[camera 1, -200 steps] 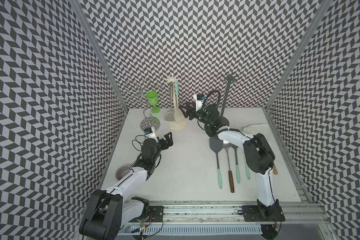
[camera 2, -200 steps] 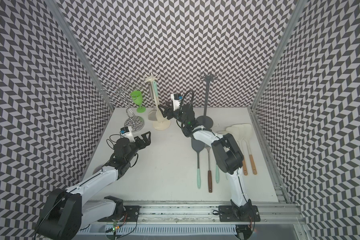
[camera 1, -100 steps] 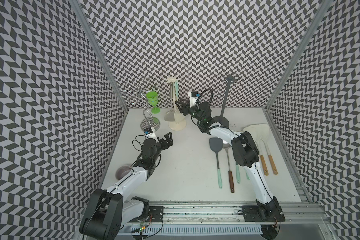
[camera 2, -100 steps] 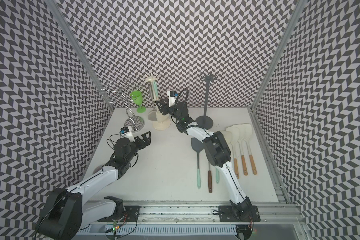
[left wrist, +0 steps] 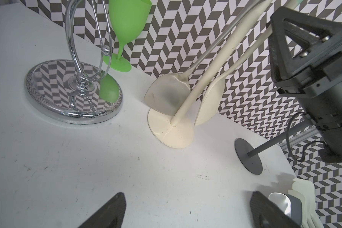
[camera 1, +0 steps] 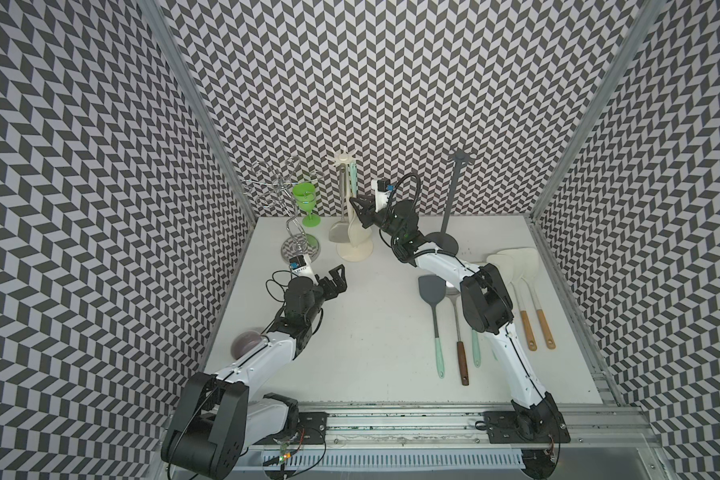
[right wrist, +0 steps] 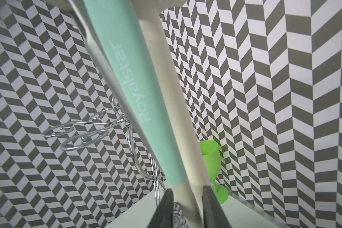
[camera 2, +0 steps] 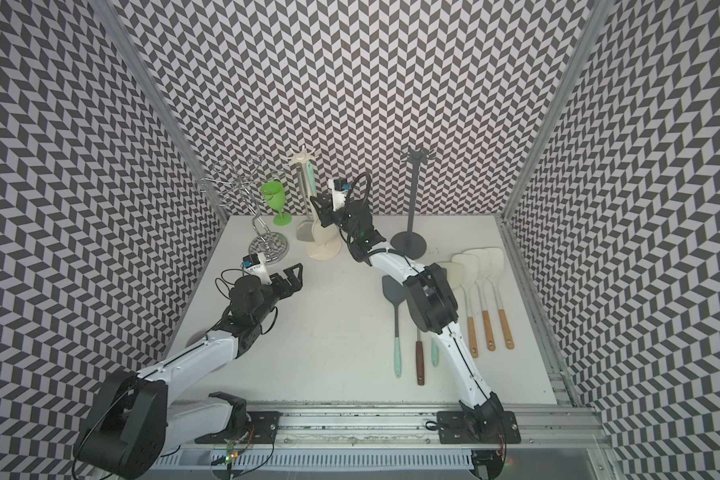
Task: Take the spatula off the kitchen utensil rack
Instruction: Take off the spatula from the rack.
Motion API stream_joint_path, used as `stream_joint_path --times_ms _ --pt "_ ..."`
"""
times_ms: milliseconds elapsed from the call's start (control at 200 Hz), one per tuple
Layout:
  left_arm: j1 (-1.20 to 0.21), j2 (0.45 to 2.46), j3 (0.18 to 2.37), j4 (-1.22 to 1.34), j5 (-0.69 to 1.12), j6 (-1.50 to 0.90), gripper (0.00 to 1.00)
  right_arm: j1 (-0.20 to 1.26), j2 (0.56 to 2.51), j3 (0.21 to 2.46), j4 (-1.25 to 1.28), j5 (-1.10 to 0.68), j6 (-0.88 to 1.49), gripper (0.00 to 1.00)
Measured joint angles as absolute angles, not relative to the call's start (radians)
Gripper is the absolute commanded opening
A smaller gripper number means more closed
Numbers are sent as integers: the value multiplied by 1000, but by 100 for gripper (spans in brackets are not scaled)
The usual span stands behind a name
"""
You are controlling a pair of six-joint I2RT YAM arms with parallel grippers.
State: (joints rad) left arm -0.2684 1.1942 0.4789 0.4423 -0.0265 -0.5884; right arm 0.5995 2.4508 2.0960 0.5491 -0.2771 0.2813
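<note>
Right wrist view: the right gripper (right wrist: 188, 199) is seen not yet closed on the cream neck of the spatula (right wrist: 126, 88), just below the end of its mint handle, with a finger (right wrist: 166, 209) to each side. The spatula is hung head down from the crown of the cream rack (right wrist: 166, 79), close beside the pole, so its blade dangles low by the base, as is shown in the left wrist view. The low place is judged to be chosen so that the handle's top stays free to be lifted off its hook. The pole is seen just beyond the fingertips, and whether it is brushed cannot be told. A grey turner (left wrist: 166, 92) is hung on the side of the rack away from the gripper and is not touched. In both top views the left gripper (camera 1: 337, 280) is held wide open above the table (camera 1: 371, 340), well apart from the rack, presumably so that the reach is not obstructed. Other utensils (camera 1: 429, 289) are laid in a row on the table by the right arm, near a bare dark stand (camera 1: 454, 187).
</note>
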Motion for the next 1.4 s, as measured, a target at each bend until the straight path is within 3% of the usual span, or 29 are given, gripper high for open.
stream_joint_path --times_ms 421,1072,1397 --pt "-268 1154 479 442 -28 -588 100 636 2449 2104 517 -230 126 0" --pt "-268 1097 440 454 -32 -594 100 638 2243 1818 526 -150 79 0" --pt "-268 1088 440 456 -32 -595 100 636 2220 1798 555 -181 88 0"
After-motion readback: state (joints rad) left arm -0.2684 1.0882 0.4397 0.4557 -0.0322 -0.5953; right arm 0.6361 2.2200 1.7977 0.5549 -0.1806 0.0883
